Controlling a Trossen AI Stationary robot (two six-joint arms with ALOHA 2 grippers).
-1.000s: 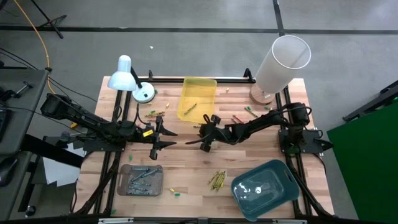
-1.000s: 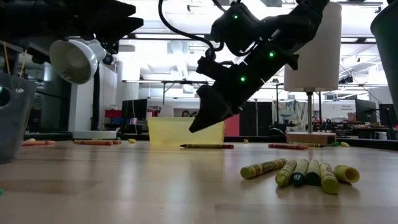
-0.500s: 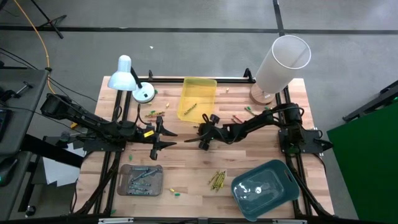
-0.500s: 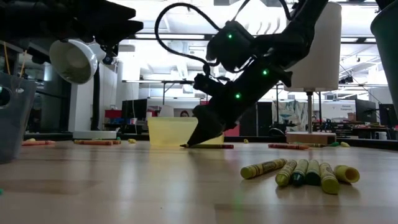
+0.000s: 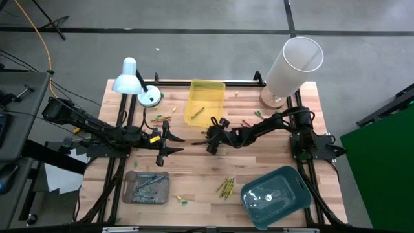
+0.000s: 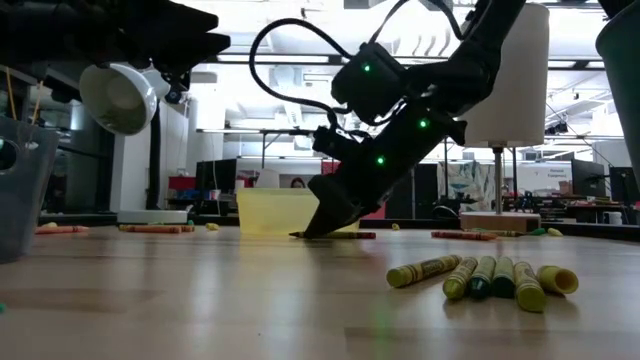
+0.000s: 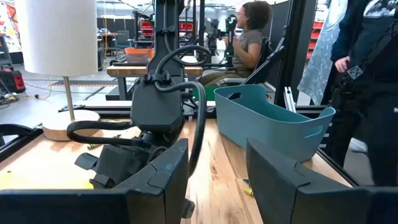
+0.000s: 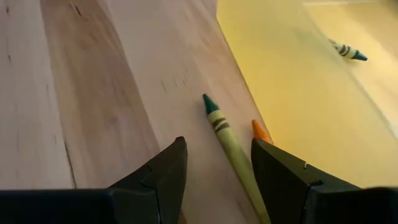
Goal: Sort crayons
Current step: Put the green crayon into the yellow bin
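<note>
My right gripper (image 5: 211,138) is open and low over the table at the near edge of the yellow tray (image 5: 207,85). In the right wrist view its fingers (image 8: 217,146) stand on either side of a yellow-olive crayon (image 8: 227,135) with a green tip. This crayon lies flat on the wood beside an orange crayon (image 8: 259,130). In the low view the fingertips (image 6: 316,231) reach down to the table at this crayon (image 6: 340,235). One crayon (image 5: 197,112) lies in the yellow tray. My left gripper (image 5: 173,144) is open and empty, to the left of the right one.
A bunch of yellow-olive crayons (image 5: 226,186) lies near the front. A grey tray (image 5: 146,187) with bluish crayons stands at the front left and a teal tray (image 5: 275,194) at the front right. Red-orange crayons (image 5: 162,118), a lamp (image 5: 132,81) and a white cylinder (image 5: 294,59) stand at the back. People show beyond the table (image 7: 249,37).
My right gripper has gone down from above the table until its fingertips are at the table top, and a little toward the yellow tray, ending around the yellow-olive crayon. The crayon has not moved.
</note>
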